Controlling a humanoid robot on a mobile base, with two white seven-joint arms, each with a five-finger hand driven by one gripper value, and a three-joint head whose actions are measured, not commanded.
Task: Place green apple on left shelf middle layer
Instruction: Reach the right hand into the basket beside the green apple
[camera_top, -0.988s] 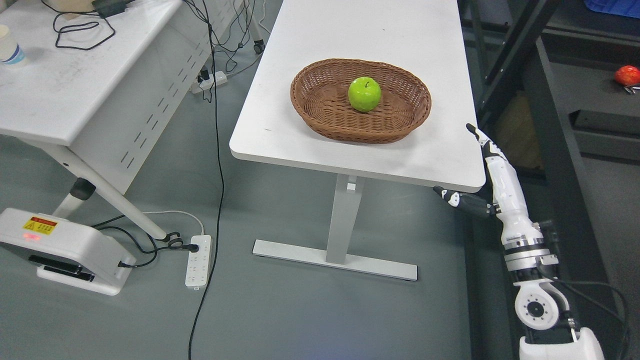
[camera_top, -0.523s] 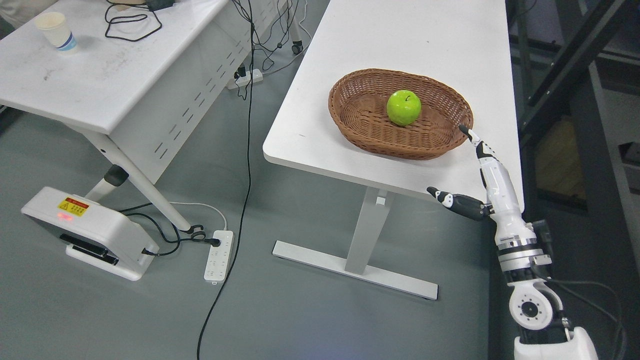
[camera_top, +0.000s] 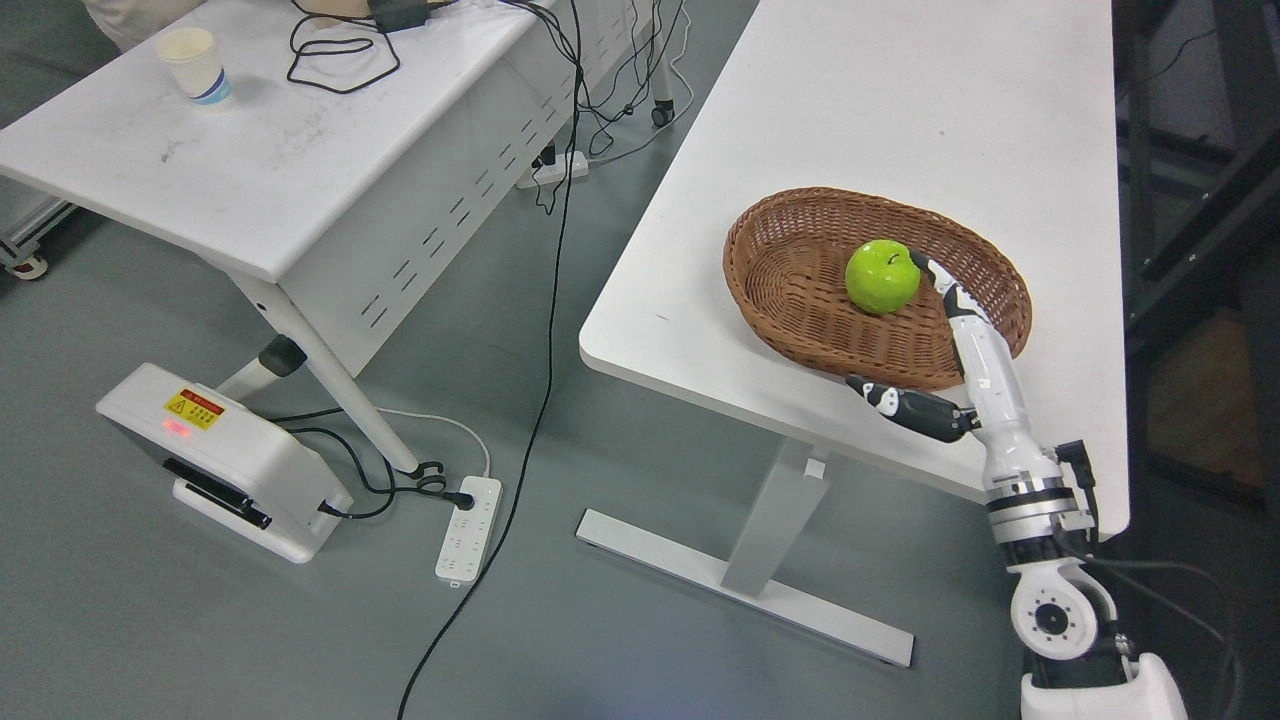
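A green apple lies in a brown wicker basket on the white table. My right hand comes up from the lower right with its fingers stretched out flat and the thumb spread to the left. It holds nothing. In the picture the fingertips overlap the apple's right side above the basket; whether they touch it I cannot tell. The left hand is out of view, and no left shelf shows.
A second white table at the left carries a paper cup and black cables. On the floor lie a white device, a power strip and a long cable. A dark frame stands at the right.
The camera has shifted, so the whole scene slid right and down in the picture. My right hand now reaches over the table edge and basket rim, up to the apple.
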